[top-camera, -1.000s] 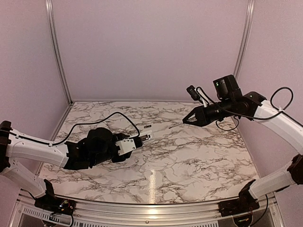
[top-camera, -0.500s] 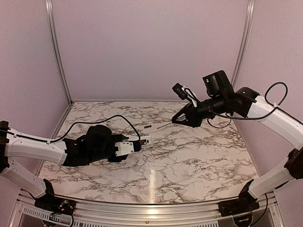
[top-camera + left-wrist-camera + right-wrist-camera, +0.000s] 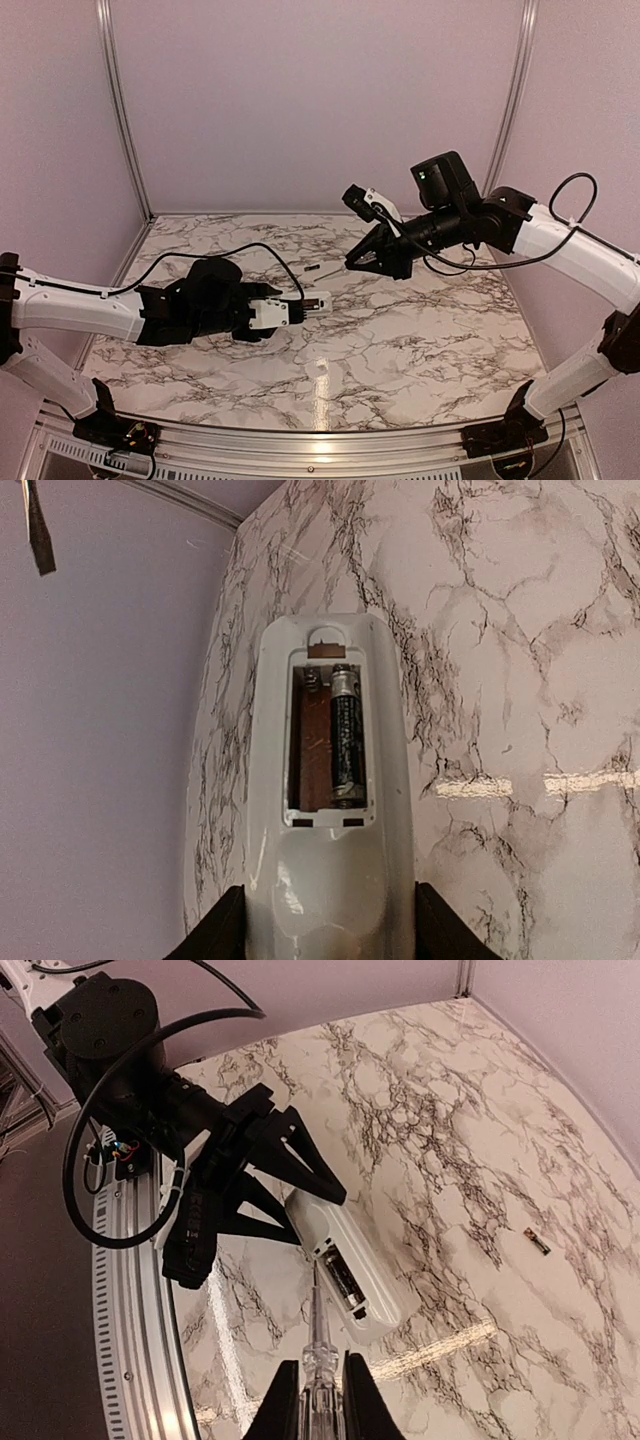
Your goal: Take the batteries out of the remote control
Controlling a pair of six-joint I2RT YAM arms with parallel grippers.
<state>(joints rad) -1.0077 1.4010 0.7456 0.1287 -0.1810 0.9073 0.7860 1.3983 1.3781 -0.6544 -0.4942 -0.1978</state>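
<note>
From above, the right gripper (image 3: pixel 355 262), pinching a thin stick (image 3: pixel 333 267), has swung left since a second ago. The left gripper (image 3: pixel 296 305) clamps the remote (image 3: pixel 314 300), which juts out ahead of its fingers. A loose battery (image 3: pixel 312 268) lies just past the stick's tip.

In the left wrist view, another battery (image 3: pixel 346 750) sits in the remote's open compartment.

In the right wrist view, the stick points straight ahead at that compartment.

Robot lab test cell. Bench: marble-print top (image 3: pixel 430 340) boxed by plain pale wall panels (image 3: pixel 320 100) in aluminium posts (image 3: pixel 121 110). Aluminium rail (image 3: pixel 330 445) along near edge; cabled left arm (image 3: pixel 70 312) and right arm (image 3: pixel 570 245) mounted there.
</note>
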